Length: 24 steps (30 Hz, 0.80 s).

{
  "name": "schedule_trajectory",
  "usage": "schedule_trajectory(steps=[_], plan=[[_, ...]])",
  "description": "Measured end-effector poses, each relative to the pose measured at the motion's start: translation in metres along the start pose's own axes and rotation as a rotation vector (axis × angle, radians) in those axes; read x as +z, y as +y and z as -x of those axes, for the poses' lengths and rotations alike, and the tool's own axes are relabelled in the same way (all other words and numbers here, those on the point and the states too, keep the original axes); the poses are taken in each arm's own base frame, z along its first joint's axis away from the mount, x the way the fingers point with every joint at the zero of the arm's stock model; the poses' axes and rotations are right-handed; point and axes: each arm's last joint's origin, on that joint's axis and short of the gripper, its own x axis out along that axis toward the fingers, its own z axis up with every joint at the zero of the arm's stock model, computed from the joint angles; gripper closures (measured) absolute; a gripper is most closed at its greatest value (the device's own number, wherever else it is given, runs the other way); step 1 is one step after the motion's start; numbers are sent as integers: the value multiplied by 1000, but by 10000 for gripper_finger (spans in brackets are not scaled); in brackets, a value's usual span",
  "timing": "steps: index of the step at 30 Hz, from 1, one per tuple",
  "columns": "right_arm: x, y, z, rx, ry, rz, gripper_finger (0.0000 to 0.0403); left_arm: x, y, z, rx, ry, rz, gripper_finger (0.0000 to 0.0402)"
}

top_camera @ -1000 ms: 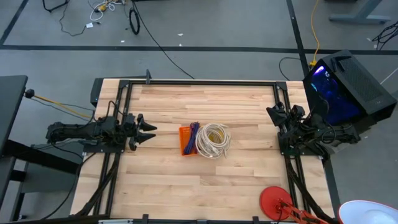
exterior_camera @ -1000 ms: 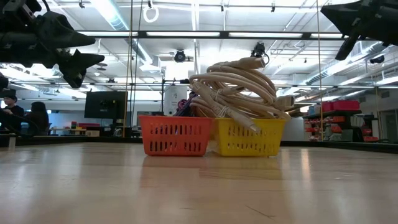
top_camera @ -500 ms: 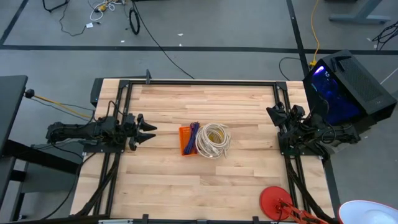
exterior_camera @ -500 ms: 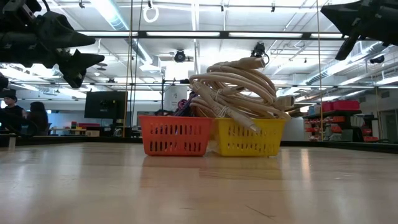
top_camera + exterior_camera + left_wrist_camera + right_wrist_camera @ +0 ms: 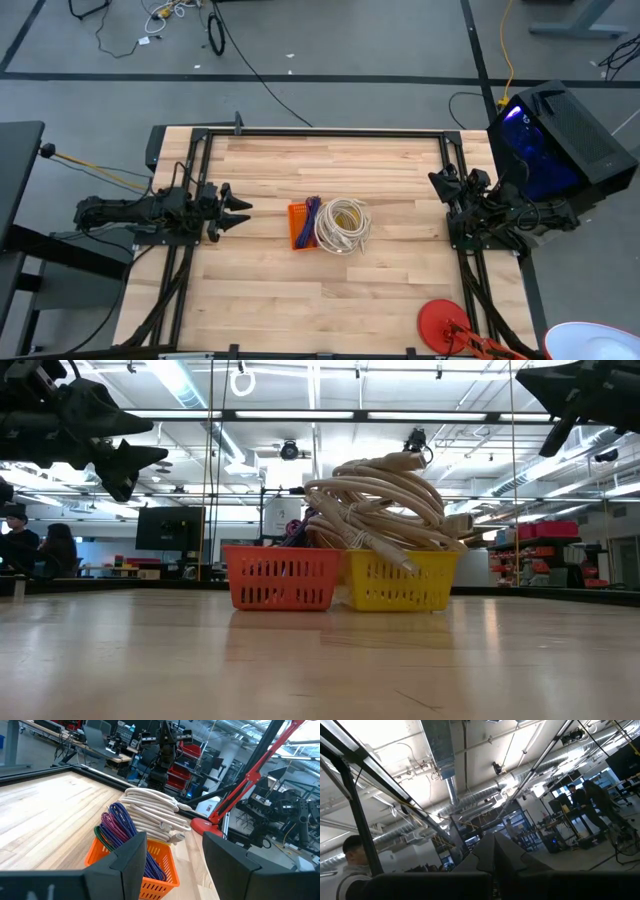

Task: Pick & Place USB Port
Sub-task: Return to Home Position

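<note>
Nothing has moved in the last second. The left gripper [image 5: 236, 212], at the desk's [image 5: 300, 300] 9 o'clock edge, hangs open and empty. At centre, the coloured cables [image 5: 312, 212] fill the orange bin [image 5: 297, 232]. The right gripper [image 5: 441, 184], at 3 o'clock, is closed on nothing. The job looks finished.

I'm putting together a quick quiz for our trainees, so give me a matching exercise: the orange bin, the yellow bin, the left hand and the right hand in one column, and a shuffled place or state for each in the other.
1. orange bin
2. yellow bin
3. left hand
4. right hand

A. heaped with cream cables
B. at the right edge of the table, away from the bins
C. open, over the table's left side, facing the bins
D. holds blue and pink cables

Pairs: 1-D, 2-A, 3-C, 4-B.
</note>
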Motion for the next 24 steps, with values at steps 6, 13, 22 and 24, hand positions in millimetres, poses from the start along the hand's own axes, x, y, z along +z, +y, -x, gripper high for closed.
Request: schedule_trajectory(steps=[6, 13, 22, 24], plan=[[0, 0, 0, 0, 0, 0, 391, 0, 0, 0, 0, 0, 0, 202], [0, 0, 0, 0, 0, 0, 391, 0, 0, 0, 0, 0, 0, 202], [0, 0, 0, 0, 0, 0, 391, 0, 0, 0, 0, 0, 0, 202], [0, 0, 0, 0, 0, 0, 391, 0, 0, 0, 0, 0, 0, 202]])
